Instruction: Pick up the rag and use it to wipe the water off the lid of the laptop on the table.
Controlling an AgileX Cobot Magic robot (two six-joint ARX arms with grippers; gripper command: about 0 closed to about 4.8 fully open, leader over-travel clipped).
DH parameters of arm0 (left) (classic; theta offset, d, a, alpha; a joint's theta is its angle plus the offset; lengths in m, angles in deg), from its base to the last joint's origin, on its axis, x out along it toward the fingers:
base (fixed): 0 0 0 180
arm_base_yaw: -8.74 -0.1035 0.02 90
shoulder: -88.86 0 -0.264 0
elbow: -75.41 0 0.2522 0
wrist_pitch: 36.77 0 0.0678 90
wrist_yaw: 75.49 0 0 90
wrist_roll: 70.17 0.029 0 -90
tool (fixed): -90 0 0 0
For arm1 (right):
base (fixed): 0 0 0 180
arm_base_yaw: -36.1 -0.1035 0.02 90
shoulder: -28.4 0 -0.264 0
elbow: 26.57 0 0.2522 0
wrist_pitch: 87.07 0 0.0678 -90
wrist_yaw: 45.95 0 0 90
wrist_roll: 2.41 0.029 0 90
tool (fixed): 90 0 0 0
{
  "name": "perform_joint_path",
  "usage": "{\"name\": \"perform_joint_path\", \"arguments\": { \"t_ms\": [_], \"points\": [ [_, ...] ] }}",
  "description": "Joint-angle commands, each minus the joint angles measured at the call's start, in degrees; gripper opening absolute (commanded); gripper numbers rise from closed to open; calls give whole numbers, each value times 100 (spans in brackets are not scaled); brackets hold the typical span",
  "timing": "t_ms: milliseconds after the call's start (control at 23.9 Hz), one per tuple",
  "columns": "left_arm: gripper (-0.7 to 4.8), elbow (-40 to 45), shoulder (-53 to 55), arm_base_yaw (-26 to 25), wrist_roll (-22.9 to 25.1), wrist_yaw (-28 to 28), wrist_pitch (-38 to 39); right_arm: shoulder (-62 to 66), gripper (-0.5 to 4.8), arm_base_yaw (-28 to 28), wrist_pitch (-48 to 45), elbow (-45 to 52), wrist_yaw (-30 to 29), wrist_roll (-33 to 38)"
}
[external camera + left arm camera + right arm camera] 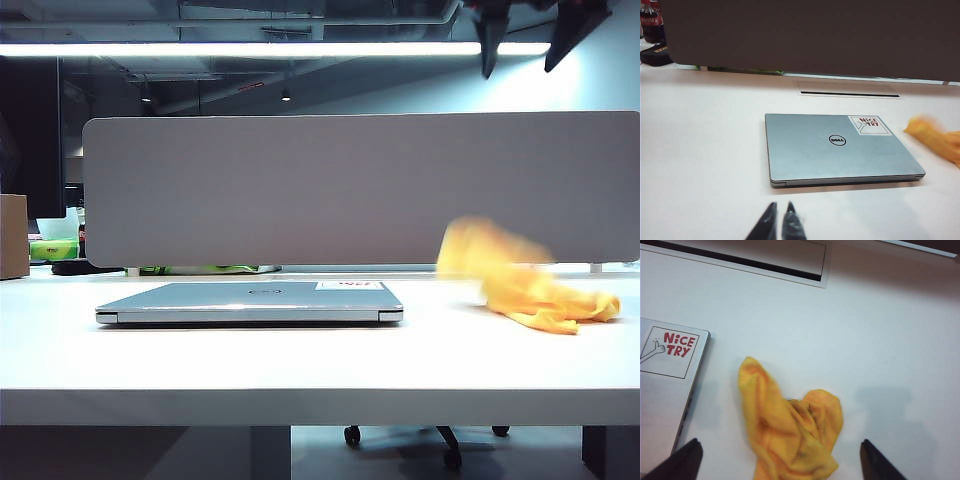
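Rag (790, 430) lies crumpled on the table (300, 370) toward its right end, just beside the closed laptop (840, 150). My right gripper (780, 457) hangs above it, fingers spread wide, empty. My left gripper (780, 222) is pinched narrow before the laptop. Grey divider (350, 190) lines the back edge.

Closed silver-grey laptop (250, 301) lies flat on white tabletop (300, 360), lid (840, 150) up, dark round logo mid-lid, white "NICE TRY" sticker at one far corner. Yellow-orange rag (787, 430) lies crumpled and folded on tabletop just beside the laptop's sticker side, not touching it; one end looks motion-blurred in the exterior view.
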Motion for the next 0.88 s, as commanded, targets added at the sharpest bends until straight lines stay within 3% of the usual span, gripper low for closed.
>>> {"name": "perform_joint_path", "arguments": {
  "t_ms": [42, 84, 168, 461, 628, 880],
  "points": [
    [19, -13, 4, 4, 2, 4, -72, -382, 328, 2, -35, -35, 109, -44],
    [19, -13, 4, 4, 2, 26, -70, -483, 238, 2, -39, -35, 37, -133],
    [19, -13, 4, 4, -2, 140, -70, -726, 11, 2, -68, -35, -282, -374],
    [19, 17, 2, 4, -46, 1027, -267, -1672, -6, -24, -417, -31, -1005, -354],
    [19, 367, -7, 4, -42, 1023, -1084, -2358, -6, -173, -647, 15, -1064, -251],
    [19, 824, -7, 4, -42, 999, -1296, -3300, -6, -411, -1355, 682, -1056, -267]
  ]
}}
